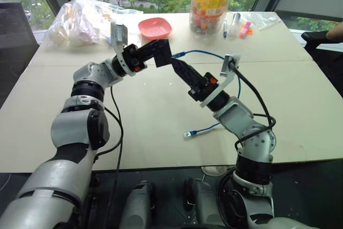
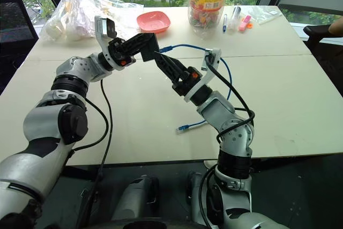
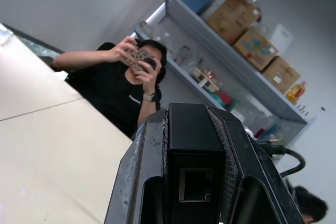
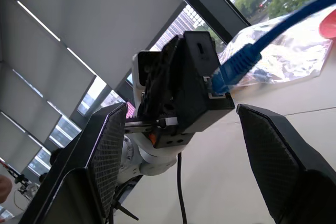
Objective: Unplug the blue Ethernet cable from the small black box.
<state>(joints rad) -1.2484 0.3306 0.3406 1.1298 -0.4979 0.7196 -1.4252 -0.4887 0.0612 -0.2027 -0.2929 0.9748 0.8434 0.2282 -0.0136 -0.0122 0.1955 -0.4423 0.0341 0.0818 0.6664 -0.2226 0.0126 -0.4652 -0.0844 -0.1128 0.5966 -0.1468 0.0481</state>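
Note:
My left gripper (image 1: 153,53) is shut on the small black box (image 1: 161,51) and holds it up over the table (image 1: 134,127). In the left wrist view the box (image 3: 191,145) sits between the two fingers, with an empty port facing the camera. The blue Ethernet cable (image 1: 214,53) has one plug (image 4: 223,80) against the box's side and seems seated there. It arcs back behind my right wrist, and its other plug (image 1: 188,133) lies on the table. My right gripper (image 4: 181,108) is open just below the box and plug, holding nothing.
At the table's far side are a pink bowl (image 1: 154,27), a crumpled plastic bag (image 1: 80,22), a jar of sweets (image 1: 210,1) and some pens (image 1: 236,25). A seated person (image 3: 126,87) holds up a phone. A person's arm (image 1: 335,31) shows at the right edge.

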